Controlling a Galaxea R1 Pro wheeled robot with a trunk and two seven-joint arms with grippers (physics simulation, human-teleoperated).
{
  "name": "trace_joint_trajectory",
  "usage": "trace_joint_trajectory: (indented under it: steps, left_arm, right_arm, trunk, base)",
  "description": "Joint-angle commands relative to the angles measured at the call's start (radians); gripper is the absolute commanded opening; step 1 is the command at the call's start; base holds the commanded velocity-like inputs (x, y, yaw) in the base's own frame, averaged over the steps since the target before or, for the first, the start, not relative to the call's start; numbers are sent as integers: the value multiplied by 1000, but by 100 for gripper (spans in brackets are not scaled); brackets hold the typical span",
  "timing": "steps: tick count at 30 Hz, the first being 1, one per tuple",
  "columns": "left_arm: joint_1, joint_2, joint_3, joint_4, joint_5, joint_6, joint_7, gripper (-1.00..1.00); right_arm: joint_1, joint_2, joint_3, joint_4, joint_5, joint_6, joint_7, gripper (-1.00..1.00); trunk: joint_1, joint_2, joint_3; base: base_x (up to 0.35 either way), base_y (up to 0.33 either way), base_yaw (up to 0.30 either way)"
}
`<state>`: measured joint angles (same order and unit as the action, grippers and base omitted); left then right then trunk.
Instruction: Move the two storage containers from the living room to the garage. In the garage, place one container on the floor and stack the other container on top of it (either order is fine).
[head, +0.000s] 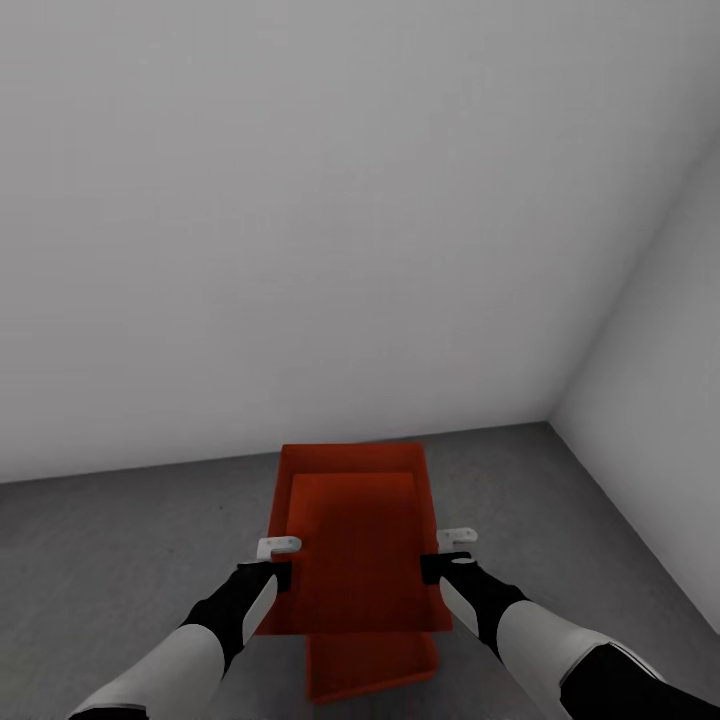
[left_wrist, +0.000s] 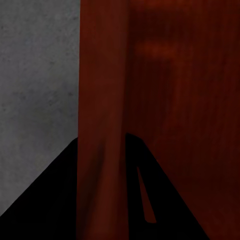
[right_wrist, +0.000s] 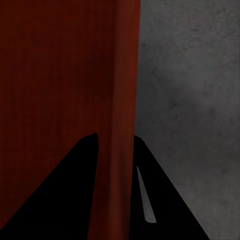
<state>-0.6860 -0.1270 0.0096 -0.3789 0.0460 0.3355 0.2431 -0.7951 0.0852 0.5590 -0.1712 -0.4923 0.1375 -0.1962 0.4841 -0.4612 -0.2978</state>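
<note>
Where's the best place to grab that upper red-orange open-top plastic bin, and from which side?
By its two long side walls, from above: each thin, upright rim fits between two fingers. That is how the upper red-orange plastic bin is held now, left gripper on one wall, right gripper on the opposite.

Soft, even light is cast over the wall (head: 300, 220), brightest toward its top. No hard shadows are seen. Wrist views are dim, the bin (left_wrist: 165, 100) blurred, perhaps through closeness.
</note>
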Motion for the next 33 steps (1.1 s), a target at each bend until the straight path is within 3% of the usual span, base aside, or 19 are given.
trace_joint_trajectory:
  steps: [1,18,33]
  left_arm:
    - [0,32,-7,2,18,5,7,-100]
    - [0,32,-7,2,18,5,7,-100]
    - [0,32,-7,2,19,5,7,-100]
  right_arm:
    - [-1,-14,9,-5,6,-27,-6,-100]
    - [-1,-13,9,-5,6,-26,-6,-100]
    - [-1,-14,9,-5,6,-27,-6,-100]
  trunk:
    - [0,-2,-3]
    - [0,-2,-14]
    - [0,-2,-14]
  base:
    - [0,0,0]
    - [0,0,8]
    - [0,0,244]
